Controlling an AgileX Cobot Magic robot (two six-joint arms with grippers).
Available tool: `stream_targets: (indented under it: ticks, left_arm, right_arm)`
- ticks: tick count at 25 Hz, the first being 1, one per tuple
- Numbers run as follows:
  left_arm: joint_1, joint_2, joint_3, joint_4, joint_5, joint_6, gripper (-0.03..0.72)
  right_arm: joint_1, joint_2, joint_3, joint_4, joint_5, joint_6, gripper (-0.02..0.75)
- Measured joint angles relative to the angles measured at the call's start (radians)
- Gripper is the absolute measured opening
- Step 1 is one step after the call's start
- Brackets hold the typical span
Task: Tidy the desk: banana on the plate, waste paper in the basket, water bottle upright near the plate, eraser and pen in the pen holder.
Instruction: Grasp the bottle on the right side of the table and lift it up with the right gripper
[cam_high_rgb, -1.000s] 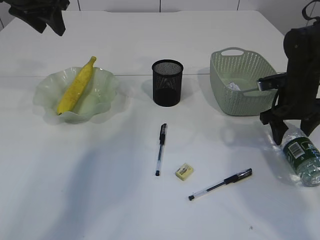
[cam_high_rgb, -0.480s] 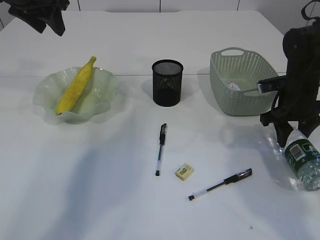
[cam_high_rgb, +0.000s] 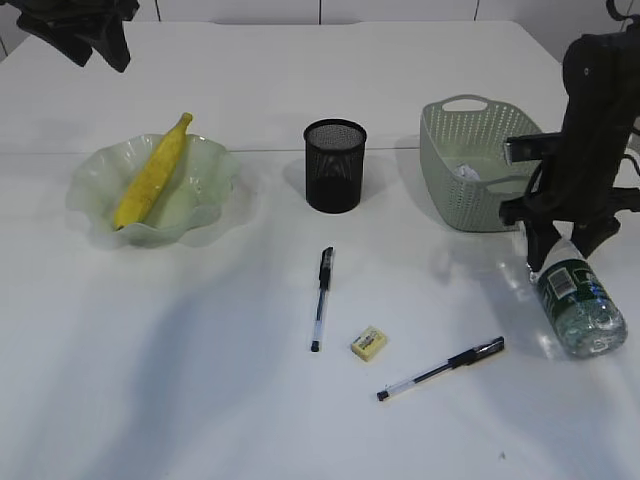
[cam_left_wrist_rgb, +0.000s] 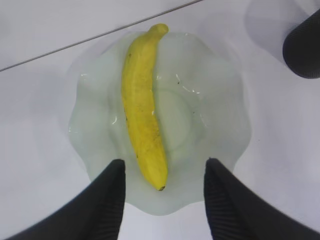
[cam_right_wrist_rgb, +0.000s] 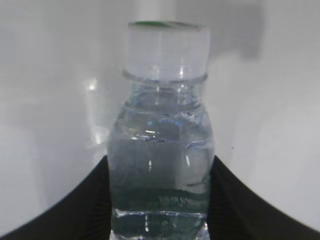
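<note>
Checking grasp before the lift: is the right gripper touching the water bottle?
Touching. In the right wrist view both black fingers press flush against the sides of the water bottle, no gap showing. The exterior view agrees: right gripper sits on the bottle's upper end.

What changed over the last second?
The right gripper, shut on the water bottle, drew it left and toward the basket, swinging its far end inward. The bottle is still lying tilted on the table. Banana on the plate, pen holder, both pens, eraser and left gripper stayed put.
</note>
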Motion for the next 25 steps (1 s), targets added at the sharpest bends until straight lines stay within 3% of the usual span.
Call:
stream_targets:
  ticks: [13,25]
  left_arm:
    - [0.000,0.000,0.000,0.000,0.000,0.000,0.356]
    - [0.000,0.000,0.000,0.000,0.000,0.000,0.351]
  right_arm:
    - [0.004,-0.072,-0.010,0.139,-0.001,-0.003,0.362]
    - [0.004,-0.134,-0.010,0.374,0.010,-0.116,0.360]
